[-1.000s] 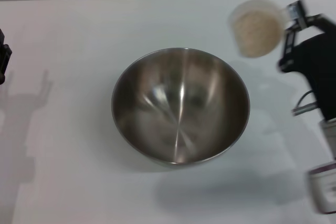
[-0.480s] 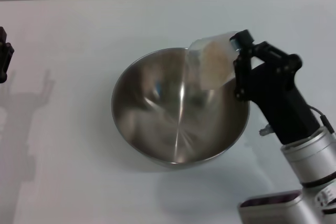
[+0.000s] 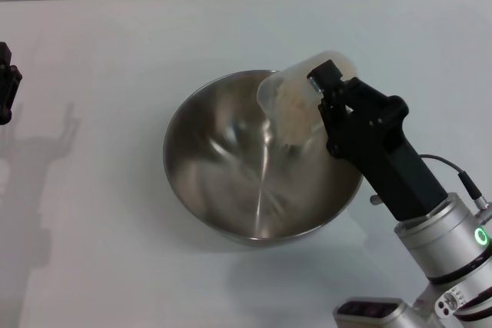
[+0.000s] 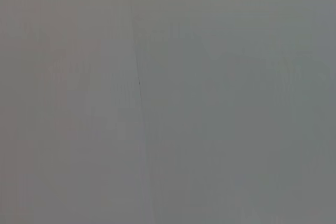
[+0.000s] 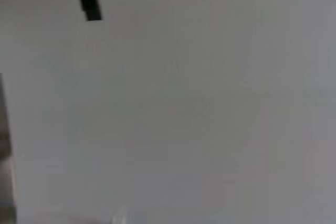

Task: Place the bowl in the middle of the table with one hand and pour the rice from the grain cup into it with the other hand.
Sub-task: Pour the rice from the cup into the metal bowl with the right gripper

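Head view: the right end effector (image 3: 329, 86) grips the cup (image 3: 298, 105), tipped over the bowl (image 3: 231, 167) mid-table (image 3: 115, 251). Tipped too fast, rice (image 3: 290, 113) might bounce out. Left end effector (image 3: 6, 90) waits aside; its grip I cannot tell.

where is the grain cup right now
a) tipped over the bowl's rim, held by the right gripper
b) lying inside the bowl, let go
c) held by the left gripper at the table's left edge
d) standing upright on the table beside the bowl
a: in the head view the grain cup is tilted with its mouth over the bowl, clamped in the right gripper, rice still inside it.
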`<act>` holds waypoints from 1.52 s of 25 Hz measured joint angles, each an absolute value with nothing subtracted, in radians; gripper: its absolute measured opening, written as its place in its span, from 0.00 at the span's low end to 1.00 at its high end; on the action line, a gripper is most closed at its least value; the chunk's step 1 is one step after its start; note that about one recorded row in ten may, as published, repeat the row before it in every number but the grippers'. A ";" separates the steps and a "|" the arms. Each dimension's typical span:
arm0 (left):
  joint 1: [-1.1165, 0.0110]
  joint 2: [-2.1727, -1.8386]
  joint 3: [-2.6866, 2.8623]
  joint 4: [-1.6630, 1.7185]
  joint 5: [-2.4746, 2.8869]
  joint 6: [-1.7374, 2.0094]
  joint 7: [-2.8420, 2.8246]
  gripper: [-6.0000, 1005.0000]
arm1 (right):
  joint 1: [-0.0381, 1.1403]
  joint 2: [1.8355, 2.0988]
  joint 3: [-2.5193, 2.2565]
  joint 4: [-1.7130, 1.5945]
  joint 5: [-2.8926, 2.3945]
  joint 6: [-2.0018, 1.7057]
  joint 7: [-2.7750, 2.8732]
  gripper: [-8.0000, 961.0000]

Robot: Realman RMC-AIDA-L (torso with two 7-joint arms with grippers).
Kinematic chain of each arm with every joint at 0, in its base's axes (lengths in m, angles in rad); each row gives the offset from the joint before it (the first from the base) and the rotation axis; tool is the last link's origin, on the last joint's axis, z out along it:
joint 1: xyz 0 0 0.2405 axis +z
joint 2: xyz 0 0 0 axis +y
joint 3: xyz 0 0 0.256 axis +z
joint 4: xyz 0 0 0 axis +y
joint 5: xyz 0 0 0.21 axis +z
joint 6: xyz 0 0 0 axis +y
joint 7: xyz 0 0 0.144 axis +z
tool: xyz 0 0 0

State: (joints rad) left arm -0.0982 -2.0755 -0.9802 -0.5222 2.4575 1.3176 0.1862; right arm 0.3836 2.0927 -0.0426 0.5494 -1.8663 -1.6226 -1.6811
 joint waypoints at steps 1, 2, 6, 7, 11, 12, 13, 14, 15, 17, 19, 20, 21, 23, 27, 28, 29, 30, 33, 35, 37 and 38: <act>-0.098 -2.075 -0.980 -0.522 2.457 1.318 0.186 0.81 | 0.385 2.093 -0.043 0.548 -1.866 -1.618 -1.698 0.02; -0.098 -2.075 -0.980 -0.522 2.457 1.318 0.186 0.81 | 0.385 2.093 -0.043 0.547 -1.867 -1.612 -1.734 0.02; -0.098 -2.075 -0.980 -0.522 2.457 1.318 0.186 0.81 | 0.386 2.093 -0.043 0.546 -1.870 -1.601 -1.797 0.02; -0.098 -2.075 -0.980 -0.521 2.457 1.318 0.186 0.81 | 0.386 2.093 -0.043 0.546 -1.870 -1.597 -1.822 0.02; -0.098 -2.075 -0.979 -0.522 2.457 1.318 0.186 0.81 | 0.385 2.092 -0.043 0.552 -1.871 -1.574 -1.920 0.02; -0.099 -2.075 -0.977 -0.522 2.457 1.318 0.186 0.81 | 0.385 2.092 -0.043 0.555 -1.871 -1.570 -1.942 0.02; -0.099 -2.075 -0.976 -0.521 2.457 1.318 0.186 0.81 | 0.385 2.092 -0.043 0.559 -1.871 -1.566 -1.965 0.02; -0.099 -2.075 -0.976 -0.521 2.457 1.318 0.186 0.81 | 0.385 2.092 -0.043 0.563 -1.871 -1.561 -1.985 0.02; -0.100 -2.075 -0.975 -0.521 2.457 1.318 0.186 0.81 | 0.385 2.092 -0.043 0.566 -1.872 -1.558 -2.000 0.02; -0.101 -2.075 -0.974 -0.522 2.457 1.318 0.186 0.81 | 0.385 2.092 -0.043 0.569 -1.871 -1.551 -2.032 0.02; -0.101 -2.075 -0.973 -0.521 2.457 1.318 0.186 0.81 | 0.387 2.092 -0.042 0.572 -1.871 -1.539 -2.087 0.02; -0.101 -2.075 -0.973 -0.521 2.457 1.318 0.186 0.81 | 0.387 2.092 -0.042 0.572 -1.871 -1.539 -2.087 0.02; -0.101 -2.075 -0.972 -0.522 2.457 1.318 0.186 0.81 | 0.388 2.092 -0.042 0.573 -1.871 -1.535 -2.102 0.02; -0.101 -2.075 -0.972 -0.522 2.457 1.318 0.186 0.81 | 0.390 2.092 -0.042 0.574 -1.872 -1.526 -2.131 0.02; -0.101 -2.075 -0.971 -0.522 2.457 1.318 0.186 0.81 | 0.393 2.092 -0.043 0.575 -1.882 -1.512 -2.195 0.02; -0.101 -2.075 -0.971 -0.522 2.457 1.318 0.186 0.81 | 0.393 2.092 -0.042 0.575 -1.889 -1.509 -2.213 0.02; -0.101 -2.075 -0.971 -0.522 2.457 1.318 0.186 0.81 | 0.394 2.092 -0.040 0.575 -1.896 -1.505 -2.231 0.02; -0.101 -2.076 -0.971 -0.522 2.457 1.318 0.186 0.81 | 0.394 2.092 -0.039 0.576 -1.902 -1.500 -2.251 0.02; -0.102 -2.077 -0.971 -0.522 2.457 1.318 0.186 0.81 | 0.396 2.092 -0.040 0.585 -1.907 -1.486 -2.303 0.02; -0.104 -2.077 -0.971 -0.522 2.457 1.318 0.186 0.81 | 0.397 2.092 -0.041 0.588 -1.908 -1.471 -2.347 0.02; -0.105 -2.077 -0.971 -0.522 2.457 1.318 0.186 0.81 | 0.397 2.092 -0.040 0.594 -1.908 -1.460 -2.385 0.02; -0.105 -2.077 -0.971 -0.522 2.457 1.318 0.186 0.81 | 0.397 2.092 -0.040 0.598 -1.908 -1.456 -2.404 0.02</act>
State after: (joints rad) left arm -0.1047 -2.0770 -0.9710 -0.5215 2.4575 1.3177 0.1856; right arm 0.3968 2.0922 -0.0404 0.5981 -1.9081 -1.4565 -2.4040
